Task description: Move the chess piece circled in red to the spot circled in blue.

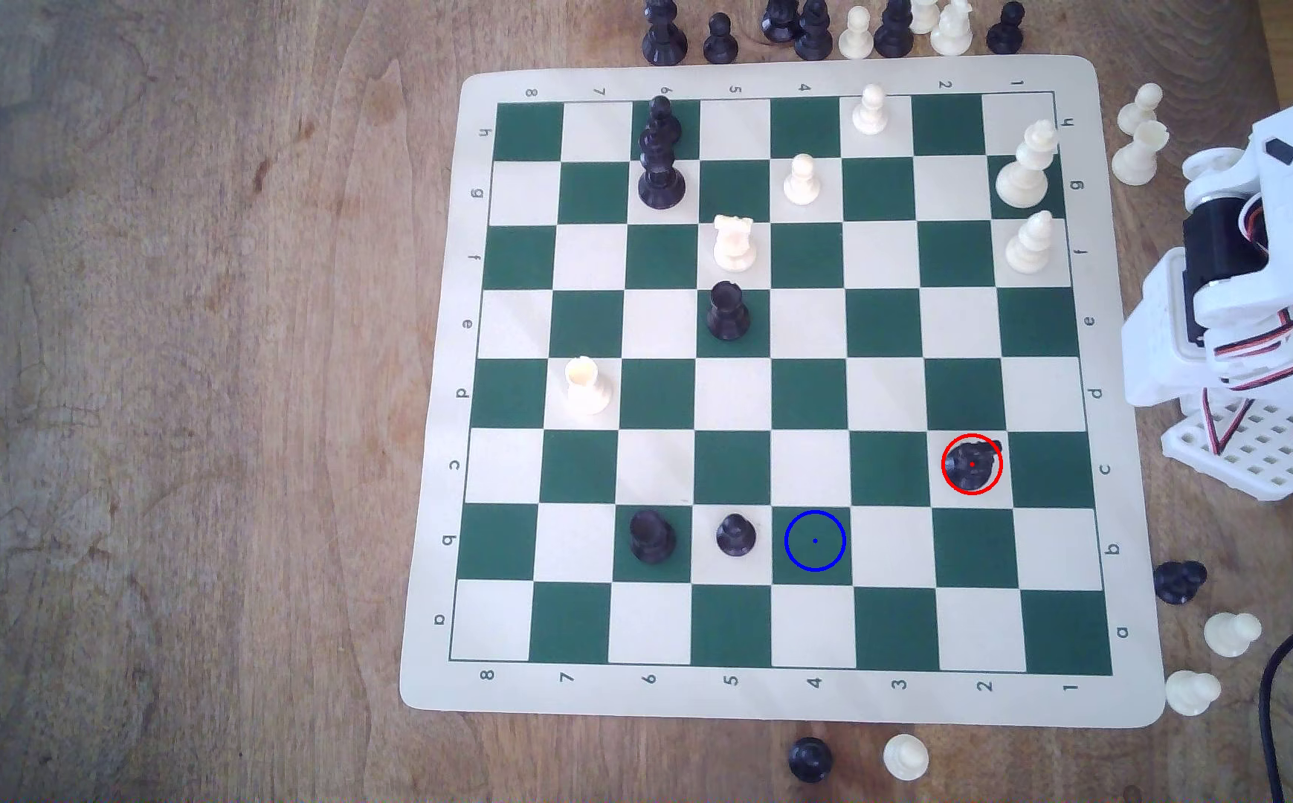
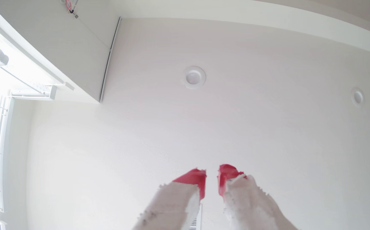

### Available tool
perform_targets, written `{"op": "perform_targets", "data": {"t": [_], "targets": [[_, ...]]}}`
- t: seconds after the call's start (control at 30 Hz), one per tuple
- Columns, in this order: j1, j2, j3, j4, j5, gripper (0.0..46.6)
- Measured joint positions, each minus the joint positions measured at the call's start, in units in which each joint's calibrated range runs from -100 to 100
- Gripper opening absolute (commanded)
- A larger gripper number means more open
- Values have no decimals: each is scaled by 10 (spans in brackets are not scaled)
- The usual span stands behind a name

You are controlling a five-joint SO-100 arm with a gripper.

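In the exterior view the chess piece (image 1: 971,463), a small black knight, stands inside a red circle on a cream square near the board's right side. The spot (image 1: 814,540) is a bare dark green square ringed in blue, one row nearer the front and two columns to the left. The white arm (image 1: 1245,309) is folded up off the board's right edge, well away from the knight. In the wrist view my gripper (image 2: 212,177) points up at the ceiling. Its red-tipped fingers (image 2: 192,179) stand a narrow gap apart with nothing between them.
A black pawn (image 1: 736,534) stands right beside the spot on its left, with a black rook (image 1: 652,534) one square further. Other black and white pieces dot the green-and-cream board (image 1: 434,386). Captured pieces sit off its far, right and near edges. A black cable (image 1: 1276,672) runs at lower right.
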Motion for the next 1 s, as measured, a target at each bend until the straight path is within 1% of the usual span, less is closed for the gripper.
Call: {"op": "perform_targets", "data": {"t": [0.2,0.37,0.43,0.47,0.57,0.63,0.87,0.9,1.0], "targets": [[0,0,0,25,0,35],[10,0,0,180,0,35],[13,1,0,261,0,35],[15,1,-2,338,0,35],[21,1,-6,441,0,35],[21,1,-33,612,0,35],[24,0,-136,945,0,35],[24,2,-163,1031,-1,34],[27,2,-197,1127,-2,34]]}}
